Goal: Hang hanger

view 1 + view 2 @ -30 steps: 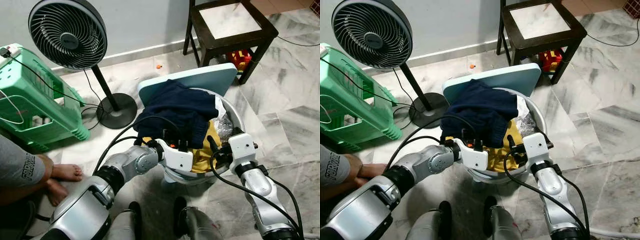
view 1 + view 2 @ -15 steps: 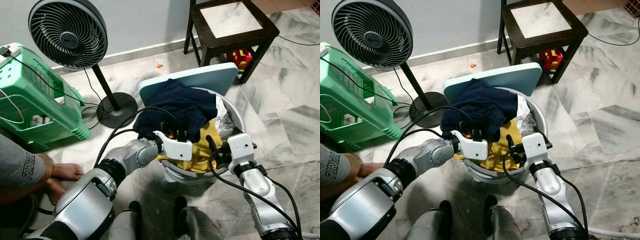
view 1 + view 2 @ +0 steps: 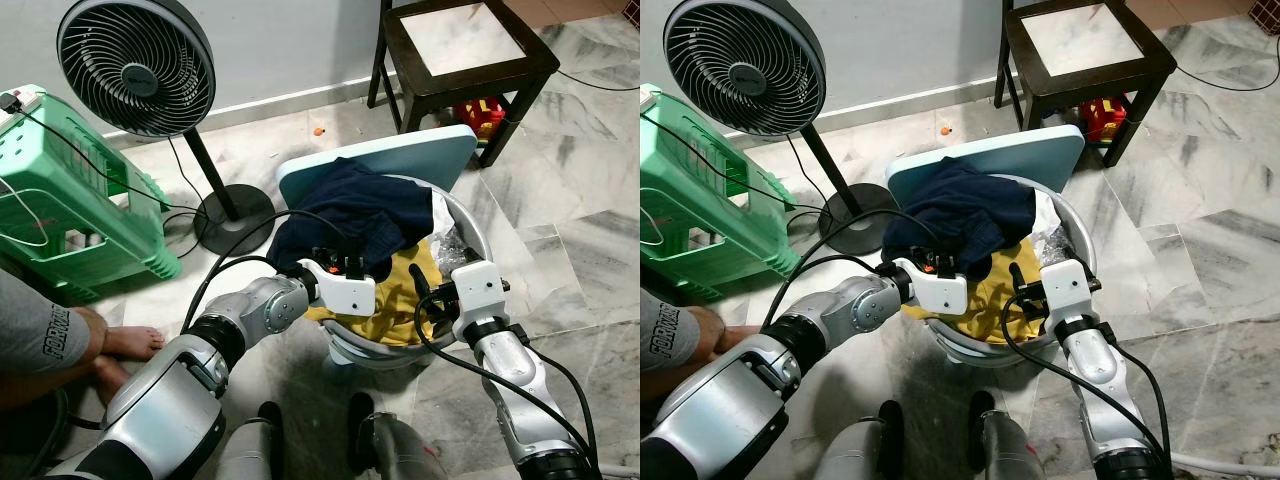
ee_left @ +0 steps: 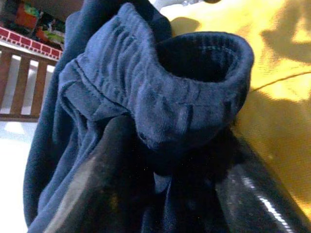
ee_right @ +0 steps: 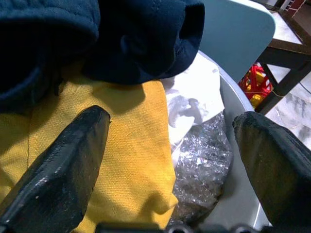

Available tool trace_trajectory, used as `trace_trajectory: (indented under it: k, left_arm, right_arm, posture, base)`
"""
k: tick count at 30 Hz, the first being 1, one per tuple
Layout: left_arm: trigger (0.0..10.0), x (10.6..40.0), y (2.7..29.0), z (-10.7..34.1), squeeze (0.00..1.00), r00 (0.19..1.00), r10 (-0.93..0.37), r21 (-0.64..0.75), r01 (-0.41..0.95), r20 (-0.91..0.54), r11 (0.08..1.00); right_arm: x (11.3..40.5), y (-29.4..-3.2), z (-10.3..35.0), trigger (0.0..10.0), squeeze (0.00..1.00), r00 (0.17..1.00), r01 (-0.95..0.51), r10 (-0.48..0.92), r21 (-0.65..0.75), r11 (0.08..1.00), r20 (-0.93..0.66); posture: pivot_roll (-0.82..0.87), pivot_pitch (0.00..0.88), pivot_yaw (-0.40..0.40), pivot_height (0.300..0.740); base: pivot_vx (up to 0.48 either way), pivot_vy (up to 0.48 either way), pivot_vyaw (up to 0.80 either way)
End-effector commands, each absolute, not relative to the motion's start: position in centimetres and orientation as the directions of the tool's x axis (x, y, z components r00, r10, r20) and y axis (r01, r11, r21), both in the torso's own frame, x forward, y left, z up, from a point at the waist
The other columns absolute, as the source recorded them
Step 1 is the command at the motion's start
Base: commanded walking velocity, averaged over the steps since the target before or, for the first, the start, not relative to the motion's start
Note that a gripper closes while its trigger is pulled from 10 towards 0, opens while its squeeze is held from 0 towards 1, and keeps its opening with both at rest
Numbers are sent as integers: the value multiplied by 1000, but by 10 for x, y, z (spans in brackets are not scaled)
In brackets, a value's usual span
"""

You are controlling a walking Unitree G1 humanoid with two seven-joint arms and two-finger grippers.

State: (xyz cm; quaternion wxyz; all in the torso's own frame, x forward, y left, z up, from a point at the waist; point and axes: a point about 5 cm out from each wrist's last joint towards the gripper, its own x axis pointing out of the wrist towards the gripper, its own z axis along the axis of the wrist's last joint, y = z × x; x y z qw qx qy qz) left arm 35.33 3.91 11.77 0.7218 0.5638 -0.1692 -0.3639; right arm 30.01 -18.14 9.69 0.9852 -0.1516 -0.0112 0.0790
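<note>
The left pincer (image 4: 165, 194) is seen closed on a fold of the navy garment (image 3: 355, 215), at the near edge of the pile. The right pincer (image 5: 170, 160) is held wide open and empty above the yellow cloth (image 5: 126, 145) and crumpled clear plastic (image 5: 204, 165). All of this is contained in a round grey basin (image 3: 470, 235) on the marble floor (image 3: 580, 220). No hanger can be made out. A pale blue board (image 3: 400, 160) is propped behind the basin. Farther off, a fan (image 3: 135, 65), a green stool (image 3: 60, 190) and a dark wooden stool (image 3: 465, 45) are noted.
</note>
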Motion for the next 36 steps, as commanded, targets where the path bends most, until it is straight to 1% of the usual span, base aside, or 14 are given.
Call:
trace_trajectory:
  k: [1,7,8,10,17,19,22,26,29,31,32,33,34,36]
  left_arm:
    - [0,354,40,121,0,680,-721,943,311,-132,121]
    - [0,357,38,132,0,687,-725,955,248,-56,160]
    - [0,359,37,139,0,684,-729,957,220,-13,189]
    - [0,358,36,146,0,668,-743,958,188,38,217]
    - [0,361,39,162,0,647,-750,961,100,135,259]
    - [0,361,39,165,0,641,-753,958,94,151,273]
    - [0,360,40,180,0,601,-769,940,83,217,330]
    - [0,358,43,186,0,576,-780,932,80,245,352]
    - [0,357,47,188,0,569,-782,928,82,255,363]
    - [0,357,54,191,0,571,-772,916,86,278,392]
    - [0,357,54,191,0,571,-772,916,86,278,392]
    - [0,356,59,194,0,573,-762,900,92,303,427]
    - [0,356,60,195,0,573,-759,895,94,309,435]
    - [0,352,65,199,0,551,-766,892,83,331,444]
  right_arm:
    - [296,-182,88,10000,0,986,-164,160,-297,941,-38]
    - [298,-181,88,10000,0,986,-163,160,-297,941,-35]
    - [298,-181,88,10000,0,986,-163,160,-296,941,-34]
    - [298,-180,88,10000,0,986,-163,161,-296,941,-34]
    - [299,-178,87,10000,0,986,-166,163,-293,942,-34]
    - [299,-178,87,10000,0,986,-166,164,-293,942,-33]
    - [301,-178,88,10000,0,986,-167,165,-294,941,-30]
    - [303,-178,88,10000,0,986,-168,167,-295,940,-30]
    - [304,-178,88,10000,0,985,-170,169,-296,940,-30]
    - [306,-177,89,10000,0,984,-175,175,-297,939,-28]
    - [306,-177,89,10000,0,984,-175,175,-297,939,-28]
    - [307,-176,89,10000,0,983,-180,179,-298,938,-28]
    - [307,-175,89,10000,0,983,-181,181,-298,937,-27]
    - [308,-175,90,10000,0,982,-185,185,-300,936,-26]
  posture:
    - [37,345,44,740]
    - [42,343,47,740]
    - [43,342,48,740]
    - [44,342,49,740]
    - [50,338,51,740]
    - [50,335,51,740]
    - [55,328,51,740]
    - [62,319,49,740]
    - [68,313,48,740]
    - [75,308,43,740]
    - [75,308,43,740]
    - [77,305,41,740]
    - [77,305,41,740]
    - [78,303,40,740]
  base:
    - [0,0,0]
    - [0,0,0]
    - [0,0,0]
    - [0,0,0]
    - [0,0,0]
    - [0,0,0]
    - [0,0,0]
    - [0,0,0]
    - [0,0,0]
    - [0,0,0]
    - [0,0,0]
    - [0,0,0]
    - [0,0,0]
    - [0,0,0]
